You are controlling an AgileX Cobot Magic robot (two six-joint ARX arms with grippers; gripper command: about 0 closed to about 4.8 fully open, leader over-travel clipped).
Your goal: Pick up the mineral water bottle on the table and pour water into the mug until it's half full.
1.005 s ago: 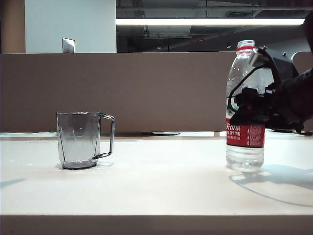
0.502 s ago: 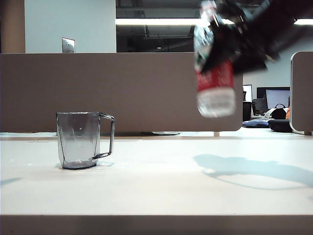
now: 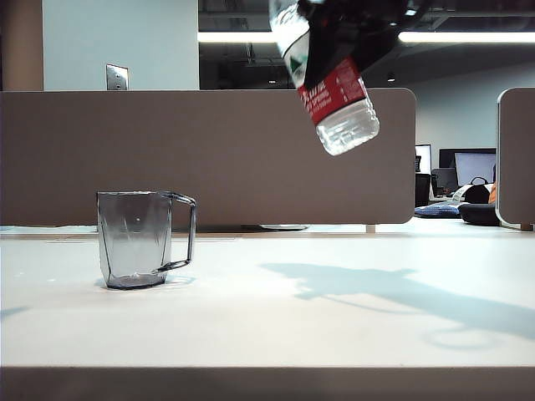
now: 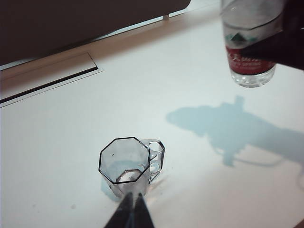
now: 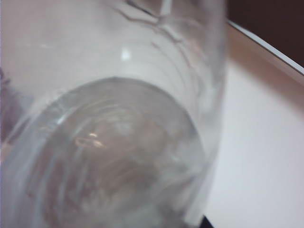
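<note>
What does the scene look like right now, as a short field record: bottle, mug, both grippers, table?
bottle: in the air, tilted, neck toward the mug's side, base down and away; not over the mug
bottle contents: water pooled at the base end
mug: upright on the table, handle toward the bottle's side; looks empty
right gripper: high above the table, shut on the bottle's middle
left gripper: shut, high above the table, holding nothing
table: white, carries the arm's shadow
pouring: not begun

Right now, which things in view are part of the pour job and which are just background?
Job: mineral water bottle, shut in the right gripper, tilted above the table; mug, upright; left gripper, shut high above the table.
Background: partition, wall switch, monitor.
</note>
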